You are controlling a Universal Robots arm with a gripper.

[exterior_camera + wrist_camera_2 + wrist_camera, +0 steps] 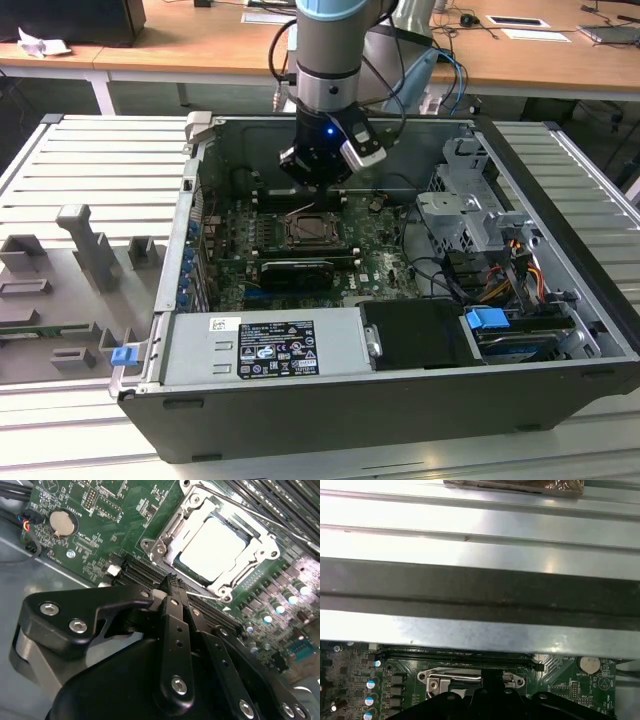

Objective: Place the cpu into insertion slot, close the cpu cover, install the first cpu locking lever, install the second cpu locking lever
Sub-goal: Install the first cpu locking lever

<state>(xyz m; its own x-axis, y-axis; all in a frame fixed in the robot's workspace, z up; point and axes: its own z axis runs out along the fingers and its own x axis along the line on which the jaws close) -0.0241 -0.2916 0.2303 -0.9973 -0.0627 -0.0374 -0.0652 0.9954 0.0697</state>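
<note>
The cpu (215, 545) lies flat in the insertion slot (159, 546) on the green board, its pale top showing. The silvery cpu cover (267, 542) lies down over it, framing the chip. A thin wire lever (260, 519) runs along the cover's far side, and another thin wire (202, 596) shows beside the fingertips. My gripper (170, 580) hovers just off one corner of the socket, black fingers pressed together with nothing seen between them. In the exterior view the gripper (313, 190) hangs inside the open computer case just behind the socket (310, 232).
Long black memory slots (145, 572) lie under the fingertips. A round coin battery (62, 522) sits on the board nearby. The case's metal wall (480, 585) stands close to the socket. A drive cage (470, 215) and a power supply (265, 345) occupy the case.
</note>
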